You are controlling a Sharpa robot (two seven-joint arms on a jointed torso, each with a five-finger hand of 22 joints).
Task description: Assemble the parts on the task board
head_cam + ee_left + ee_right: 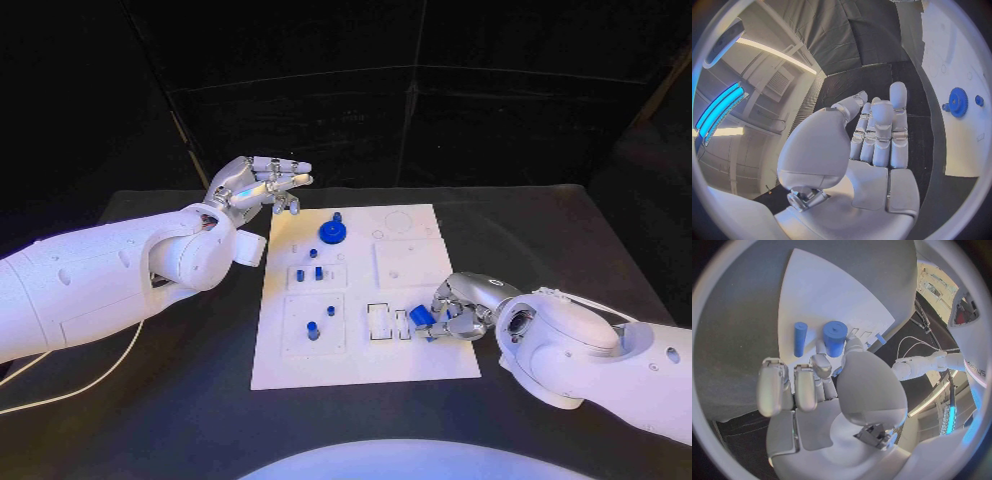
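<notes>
Nearest the camera, the right hand (pixel 459 312) lies over the task board's (pixel 418 360) right edge, toward its near right corner, thumb and fingers closed on a small blue cylinder (pixel 421 316). In the right wrist view that cylinder (pixel 835 337) stands upright just beyond the fingertips (pixel 821 364), and a thinner blue peg (pixel 800 338) stands beside it, apart from the hand. White slotted fixtures (pixel 381 322) sit on the board just inboard of the held piece.

Toward the near left corner, a square recess holds two short blue pegs (pixel 313 329), upright and near each other. Farther up the board's left side two more small blue parts (pixel 307 272) stand side by side. A blue gear (pixel 332 233) rests near the far left corner, with a small blue piece just beyond it.

Past the board's far left corner the left hand (pixel 260 186) is raised off the black table (pixel 173 420), holding nothing, fingers loosely extended and close together. In the left wrist view the gear (pixel 959 102) lies well apart from those fingers (pixel 879 130).

The board's right half near the far edge carries only faint outlines and a shallow square recess (pixel 404 264). Bare table runs along the board's near edge and both sides.
</notes>
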